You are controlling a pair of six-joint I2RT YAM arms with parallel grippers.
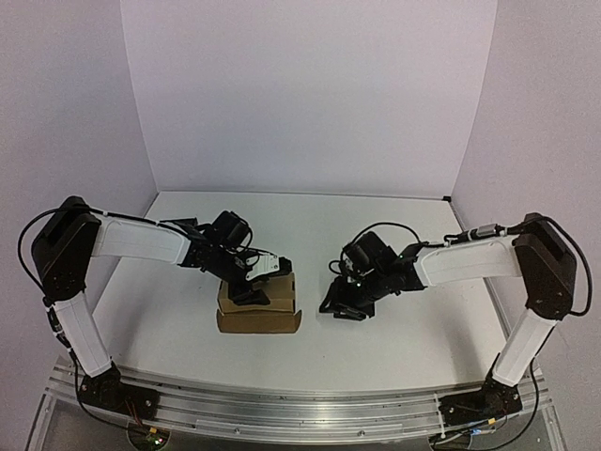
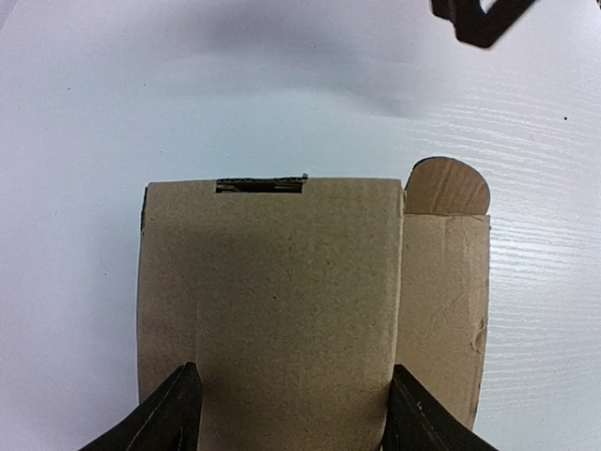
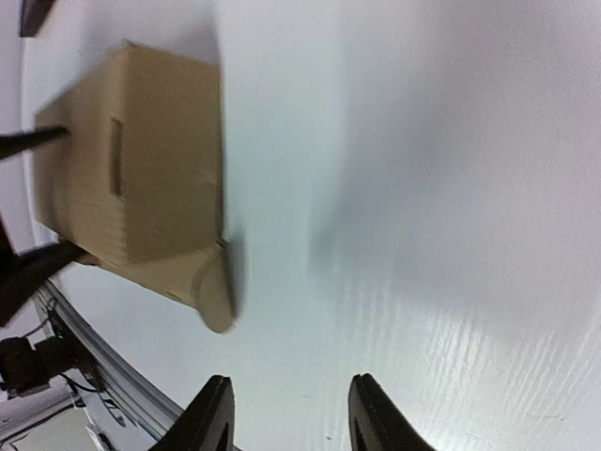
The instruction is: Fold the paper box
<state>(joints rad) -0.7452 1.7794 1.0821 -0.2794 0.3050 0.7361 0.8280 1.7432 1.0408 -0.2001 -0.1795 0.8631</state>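
We judge the lid is being closed: the left gripper straddles the plain brown cardboard box beneath it, grip unclear, while the half-open, empty right gripper nearby should next tuck in the rounded cardboard side flap.

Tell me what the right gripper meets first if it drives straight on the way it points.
Probably the white table: the right gripper aims at tabletop alone in its wrist view. The paper box sits off to the side of that line, though depth is hard to judge.
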